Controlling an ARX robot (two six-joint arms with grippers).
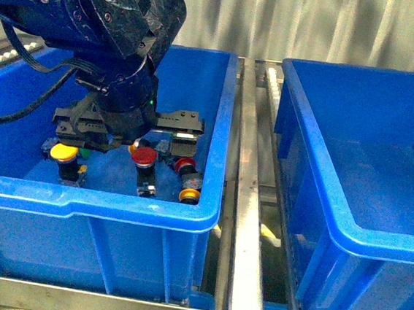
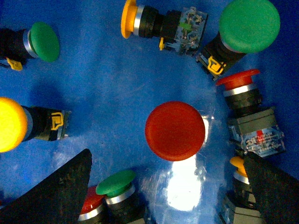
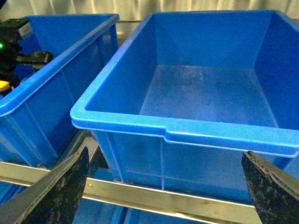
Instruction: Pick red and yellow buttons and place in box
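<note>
My left gripper (image 1: 123,147) is open, low inside the left blue crate (image 1: 92,204) over a scatter of buttons. In the left wrist view its fingers (image 2: 60,196) stand wide apart, and an upright red button (image 2: 175,130) lies just ahead of the gap, untouched. Yellow buttons (image 2: 11,123) (image 2: 128,18) and another red button (image 2: 238,79) lie around it. The front view shows the red button (image 1: 144,155) and a yellow one (image 1: 63,153). The box (image 1: 317,158) on the right is empty. My right gripper (image 3: 166,196) is open and empty, in front of the box's rim (image 3: 163,128).
Green-capped buttons (image 2: 249,24) (image 2: 44,41) (image 2: 116,183) lie among the red and yellow ones. A metal roller rail (image 1: 250,203) runs between the two crates. A metal frame bar (image 3: 154,198) passes below the box. The left crate's wall (image 3: 46,79) shows beside it.
</note>
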